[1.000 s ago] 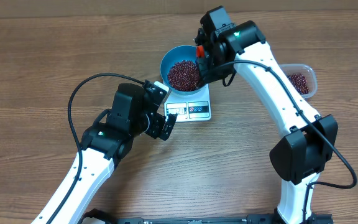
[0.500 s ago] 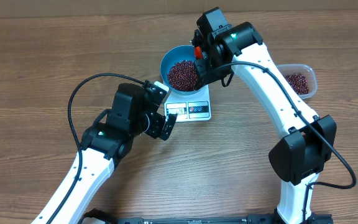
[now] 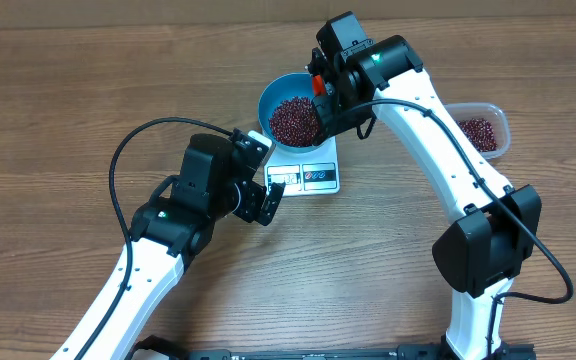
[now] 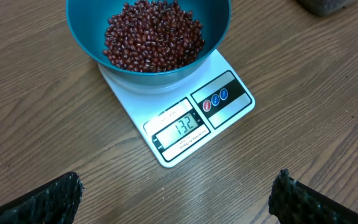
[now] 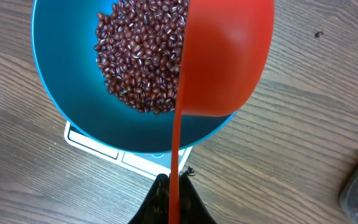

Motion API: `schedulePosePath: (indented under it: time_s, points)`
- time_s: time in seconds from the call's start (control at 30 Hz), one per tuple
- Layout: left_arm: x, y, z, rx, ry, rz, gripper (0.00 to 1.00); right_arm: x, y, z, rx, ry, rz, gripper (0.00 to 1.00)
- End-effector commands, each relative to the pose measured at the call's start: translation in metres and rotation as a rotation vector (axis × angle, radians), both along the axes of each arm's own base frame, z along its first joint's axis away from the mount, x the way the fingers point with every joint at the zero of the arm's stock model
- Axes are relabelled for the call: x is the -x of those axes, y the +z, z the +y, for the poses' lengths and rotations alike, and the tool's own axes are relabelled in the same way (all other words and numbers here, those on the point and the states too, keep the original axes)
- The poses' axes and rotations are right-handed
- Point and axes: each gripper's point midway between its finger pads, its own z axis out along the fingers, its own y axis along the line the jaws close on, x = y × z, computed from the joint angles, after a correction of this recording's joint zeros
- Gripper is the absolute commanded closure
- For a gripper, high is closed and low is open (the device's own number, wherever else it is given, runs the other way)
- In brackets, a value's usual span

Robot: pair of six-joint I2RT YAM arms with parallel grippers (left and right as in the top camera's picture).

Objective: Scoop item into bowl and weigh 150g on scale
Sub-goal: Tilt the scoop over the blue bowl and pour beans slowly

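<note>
Clamps red scoop in right gripper, held still over bowl of beans; leaves left gripper wide, empty; shows 132 on scale, short of target.

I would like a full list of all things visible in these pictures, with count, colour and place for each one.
beans: many, dark red, heaped in the bowl; a smaller lot lies in the tub
bowl: one, bright blue, standing on the scale
scale: one, white, on the table, its display showing 132
scoop: one, red, tipped on edge over the bowl's rim
tub: one, clear plastic, on the table at the robot's right side
table: one, brown wood, under everything
left end effector: one, black, open and empty, near the scale's display edge
right end effector: one, black, shut on the scoop's handle
</note>
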Motion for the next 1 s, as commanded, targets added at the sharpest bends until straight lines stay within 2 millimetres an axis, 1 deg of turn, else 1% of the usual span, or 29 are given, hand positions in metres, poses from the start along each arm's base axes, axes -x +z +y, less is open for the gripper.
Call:
schedulePosePath:
  time_s: [0.0,0.1,0.23,0.5,0.67,0.8,0.97]
  points:
    - [-0.003,0.007,-0.002,0.01,-0.01,-0.015,0.0,-0.007,0.009,0.003,-0.002,0.036,-0.043,0.96]
    - [-0.003,0.007,-0.002,0.01,-0.01,-0.015,0.0,-0.007,0.009,0.003,0.015,0.076,-0.054,0.96]
    - [-0.003,0.007,-0.002,0.01,-0.01,-0.015,0.0,-0.011,0.01,-0.001,0.046,0.072,-0.072,0.96]
    - [-0.003,0.007,-0.002,0.01,-0.01,-0.015,0.0,-0.012,0.01,-0.001,0.046,0.071,-0.076,0.96]
    - [-0.003,0.007,-0.002,0.01,-0.01,-0.015,0.01,-0.014,0.011,0.0,0.048,0.096,-0.088,0.96]
    - [-0.003,0.007,-0.002,0.01,-0.01,-0.015,0.0,-0.014,0.012,0.005,0.058,0.135,-0.106,0.96]
    - [-0.003,0.007,-0.002,0.01,-0.01,-0.015,0.01,-0.017,0.013,0.005,0.119,0.133,-0.146,0.96]
